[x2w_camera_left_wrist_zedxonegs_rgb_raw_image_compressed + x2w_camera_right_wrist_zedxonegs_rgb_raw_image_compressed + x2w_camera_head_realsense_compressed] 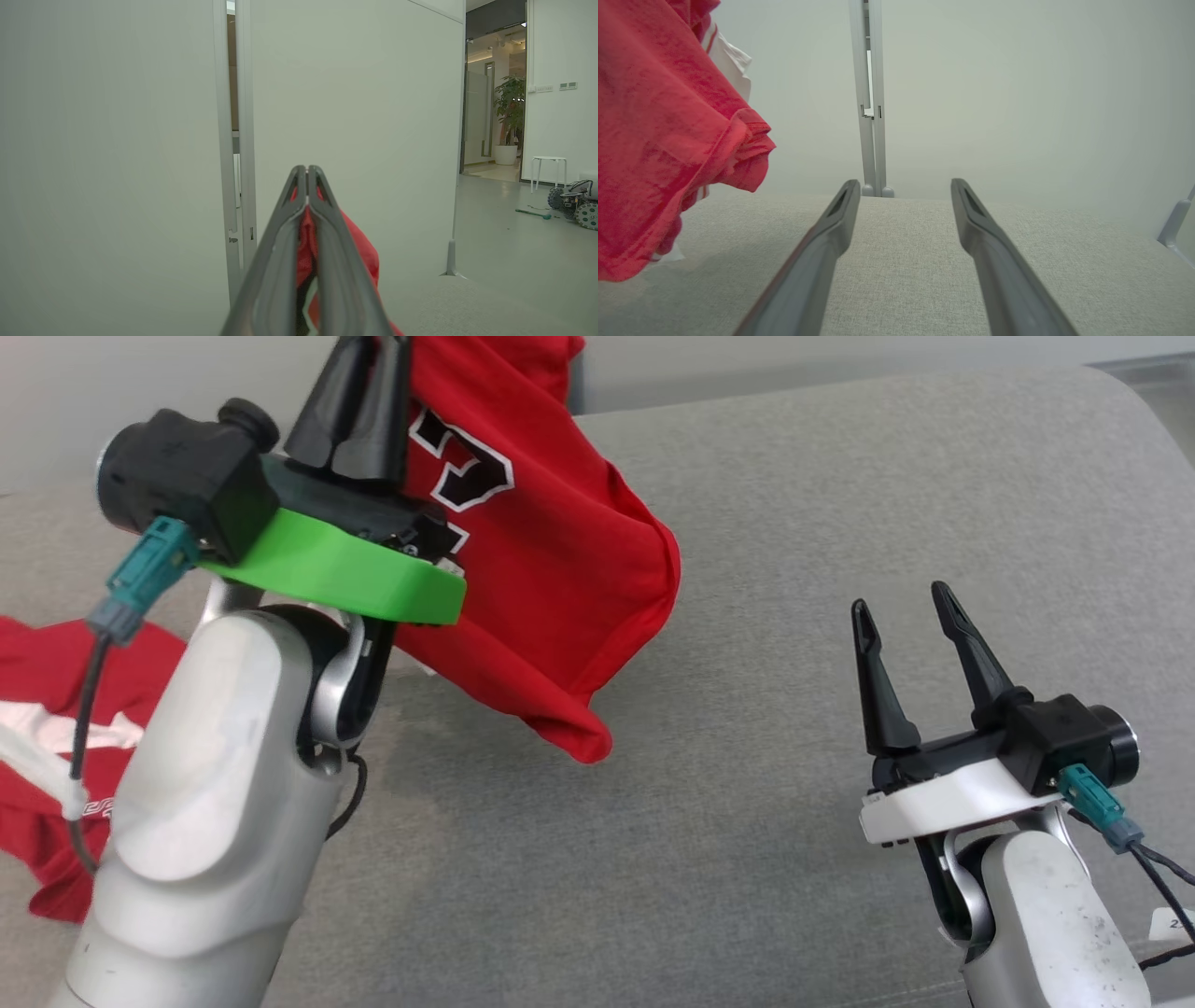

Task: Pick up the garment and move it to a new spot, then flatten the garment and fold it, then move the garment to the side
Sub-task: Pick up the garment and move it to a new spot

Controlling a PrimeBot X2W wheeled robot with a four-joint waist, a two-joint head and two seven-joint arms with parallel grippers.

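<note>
Left gripper (307, 175) is holding up a red shirt (541, 569) at 11 o'clock.
It is squeezing the cloth tight; right gripper (899, 599) is hanging open, empty, at 4 o'clock.

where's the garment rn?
Head view, upper left: the garment hangs from the shut left gripper above the grey cushion. The open right gripper sits to its right, apart.

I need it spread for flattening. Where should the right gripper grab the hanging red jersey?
Probably the lowest corner of the red fabric jersey, approached from the right: it dangles free over the grey upholstered surface, nearest the open right gripper, while the left gripper pinches the top.
</note>
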